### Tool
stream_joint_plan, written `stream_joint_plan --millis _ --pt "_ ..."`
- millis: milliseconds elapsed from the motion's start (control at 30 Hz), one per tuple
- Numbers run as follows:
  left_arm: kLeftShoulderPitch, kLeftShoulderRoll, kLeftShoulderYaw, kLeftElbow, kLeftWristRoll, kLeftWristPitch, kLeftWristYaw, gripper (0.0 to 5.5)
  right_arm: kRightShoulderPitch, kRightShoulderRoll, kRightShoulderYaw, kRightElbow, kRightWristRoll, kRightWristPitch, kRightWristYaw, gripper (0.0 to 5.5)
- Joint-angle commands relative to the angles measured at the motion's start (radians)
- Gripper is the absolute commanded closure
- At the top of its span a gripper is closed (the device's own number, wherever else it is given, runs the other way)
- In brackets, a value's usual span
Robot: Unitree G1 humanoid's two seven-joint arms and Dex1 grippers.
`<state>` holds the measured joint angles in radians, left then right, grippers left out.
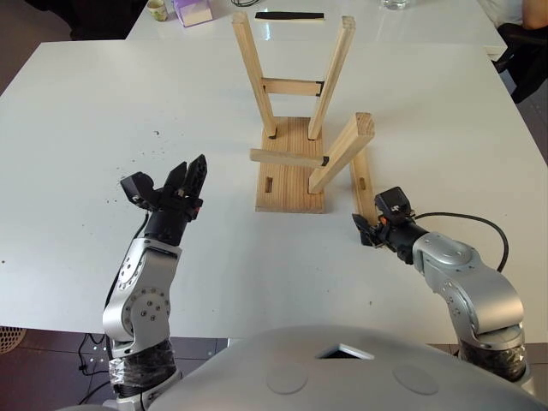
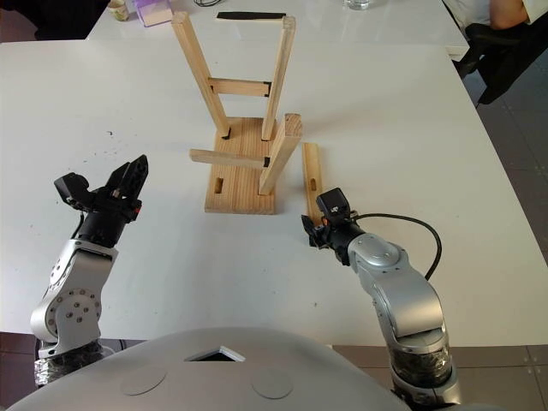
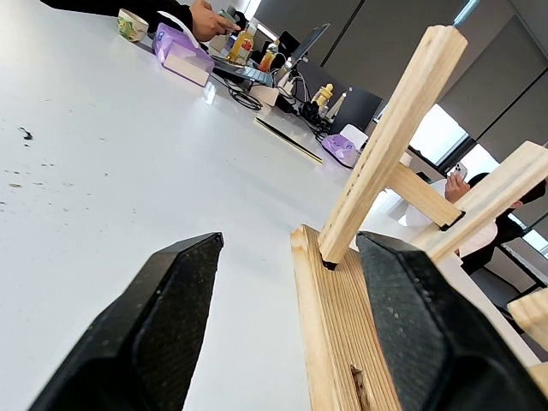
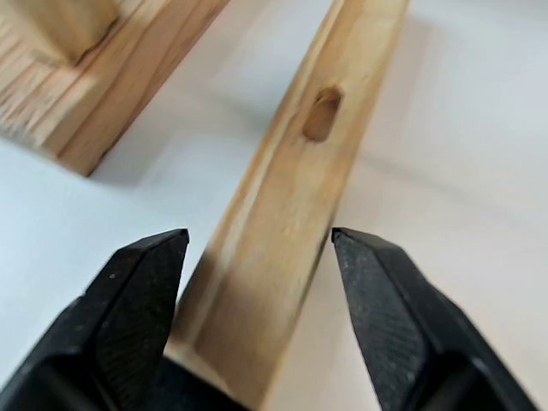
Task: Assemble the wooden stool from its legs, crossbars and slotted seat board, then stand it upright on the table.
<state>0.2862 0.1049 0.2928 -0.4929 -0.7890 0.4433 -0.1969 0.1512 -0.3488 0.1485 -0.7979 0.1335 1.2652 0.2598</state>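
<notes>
- Your right pincer (image 4: 259, 244) is straddling, open, the loose leg (image 1: 363, 184) lying on the tabletop (image 1: 128, 103) beside the seat board (image 1: 289, 187).
- It's likely handling stiff, light and smooth; you're best clamping its flat sides.
- Left pincer (image 1: 190, 175) is hanging open.

White table (image 1: 86, 128) carries seat board (image 1: 291, 195), loose leg (image 1: 362, 187), dark specks (image 1: 157, 134).

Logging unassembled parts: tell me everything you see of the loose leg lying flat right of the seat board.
The loose leg is a straight, square-edged bar of pale grained wood with one oval slot in its upper face. It lies flat on the white table, right of the seat board and apart from it, pointing away from the robot. Its near end sits between the fingers of the open right pincer. A leaning leg crosses above its far end; contact cannot be told.
</notes>
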Motion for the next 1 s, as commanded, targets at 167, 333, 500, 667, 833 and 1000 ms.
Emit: stream_joint_plan --millis 167,333,500,667,833,1000 --pt "-0.017 0.020 -0.018 0.008 0.004 0.013 0.002 2.61 0.091 -0.062 0.081 0.052 -0.038 -0.012 -0.060 2.58" --pt "-0.026 0.023 -0.020 0.022 0.012 0.002 0.001 2.61 0.139 -0.090 0.056 0.092 -0.062 -0.096 -0.082 3.20" --pt "-0.062 0.019 -0.016 0.051 0.025 -0.021 0.001 2.61 0.088 0.005 -0.002 0.179 -0.054 -0.178 -0.129 3.36" --pt "-0.119 0.034 0.007 0.050 0.028 -0.042 0.014 2.61 -0.025 0.091 -0.134 0.255 -0.008 -0.280 -0.131 3.38" --pt "-0.341 0.098 0.083 -0.016 -0.139 0.011 0.088 2.61 -0.483 0.076 -0.471 0.620 0.178 -0.403 -0.091 3.44" --pt "-0.528 0.160 0.098 -0.021 -0.343 0.084 0.151 2.61 -0.779 0.058 -0.669 0.716 0.443 -0.398 -0.010 3.44"
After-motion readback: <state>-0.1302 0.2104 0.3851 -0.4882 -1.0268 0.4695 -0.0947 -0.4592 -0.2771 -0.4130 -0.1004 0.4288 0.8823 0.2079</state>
